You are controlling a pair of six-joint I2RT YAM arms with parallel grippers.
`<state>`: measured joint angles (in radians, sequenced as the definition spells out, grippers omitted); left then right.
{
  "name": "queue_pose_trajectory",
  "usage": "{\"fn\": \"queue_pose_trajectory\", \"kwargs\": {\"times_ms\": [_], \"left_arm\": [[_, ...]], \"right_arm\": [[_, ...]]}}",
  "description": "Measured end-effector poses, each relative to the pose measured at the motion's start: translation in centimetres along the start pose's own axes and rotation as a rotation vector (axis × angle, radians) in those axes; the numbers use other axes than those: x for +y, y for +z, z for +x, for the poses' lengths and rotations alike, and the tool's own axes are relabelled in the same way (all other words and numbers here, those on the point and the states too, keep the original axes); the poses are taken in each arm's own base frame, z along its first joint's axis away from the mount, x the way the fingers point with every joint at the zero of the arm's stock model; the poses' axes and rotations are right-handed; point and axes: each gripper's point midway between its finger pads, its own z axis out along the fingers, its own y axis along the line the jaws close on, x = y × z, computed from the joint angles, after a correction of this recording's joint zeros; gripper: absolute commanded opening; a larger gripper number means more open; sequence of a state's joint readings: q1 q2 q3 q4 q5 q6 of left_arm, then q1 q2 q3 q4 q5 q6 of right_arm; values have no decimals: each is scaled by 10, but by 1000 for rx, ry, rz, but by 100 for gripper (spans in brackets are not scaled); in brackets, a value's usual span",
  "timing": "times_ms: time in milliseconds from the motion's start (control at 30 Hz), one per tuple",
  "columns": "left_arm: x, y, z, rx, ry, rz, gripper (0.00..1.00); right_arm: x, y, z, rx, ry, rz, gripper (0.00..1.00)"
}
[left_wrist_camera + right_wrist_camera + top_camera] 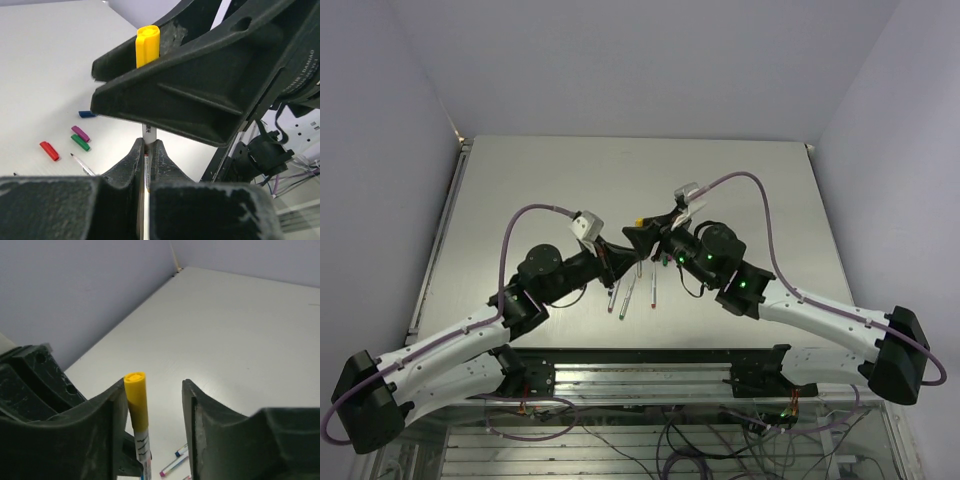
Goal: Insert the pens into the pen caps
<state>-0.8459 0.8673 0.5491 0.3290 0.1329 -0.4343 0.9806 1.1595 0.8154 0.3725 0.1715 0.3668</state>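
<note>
My left gripper is shut on a silver-grey pen and holds it upright above the table. The yellow cap sits on the pen's top end. My right gripper is open around that cap, which leans against its left finger; the other finger stands clear of it. In the top view the two grippers meet over the table's middle, left and right, with the yellow cap between them. Blue, purple, green and red caps lie on the table.
Four uncapped pens lie side by side on the table below the grippers, towards the near edge. A pen tip shows beside the loose caps. Walls close the table at left, back and right.
</note>
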Motion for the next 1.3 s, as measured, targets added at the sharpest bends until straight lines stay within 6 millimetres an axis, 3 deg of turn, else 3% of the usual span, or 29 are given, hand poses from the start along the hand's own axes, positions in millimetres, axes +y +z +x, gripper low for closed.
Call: {"fn": "queue_pose_trajectory", "kwargs": {"times_ms": [67, 167, 267, 400, 500, 600, 767, 967, 1133, 1300], "left_arm": [[3, 0, -2, -8, 5, -16, 7], [14, 0, 4, 7, 6, -74, 7], [30, 0, 16, 37, 7, -142, 7], [65, 1, 48, 138, 15, -283, 7], [99, -3, 71, 222, 18, -395, 7], [138, -11, 83, 280, 5, -518, 7], [176, -19, 79, 304, 20, -649, 7], [212, -10, 70, 345, 40, -741, 7], [253, -24, 87, 424, 5, -827, 7], [277, -37, 110, 512, -44, -867, 7]], "right_arm": [[-6, -1, -1, 0, -18, 39, 68], [-16, -6, -21, -60, -27, 104, 78], [-26, -20, -54, -159, -19, 172, 78], [-36, -46, -96, -293, -10, 241, 71], [-50, -64, -111, -343, -12, 319, 68], [-71, -84, -112, -354, -15, 432, 67], [-105, -120, -96, -329, 6, 607, 61], [-139, -149, -33, -213, 65, 749, 58], [-161, -164, 35, -72, 67, 822, 58], [-168, -168, 55, -20, 64, 855, 58]]}}
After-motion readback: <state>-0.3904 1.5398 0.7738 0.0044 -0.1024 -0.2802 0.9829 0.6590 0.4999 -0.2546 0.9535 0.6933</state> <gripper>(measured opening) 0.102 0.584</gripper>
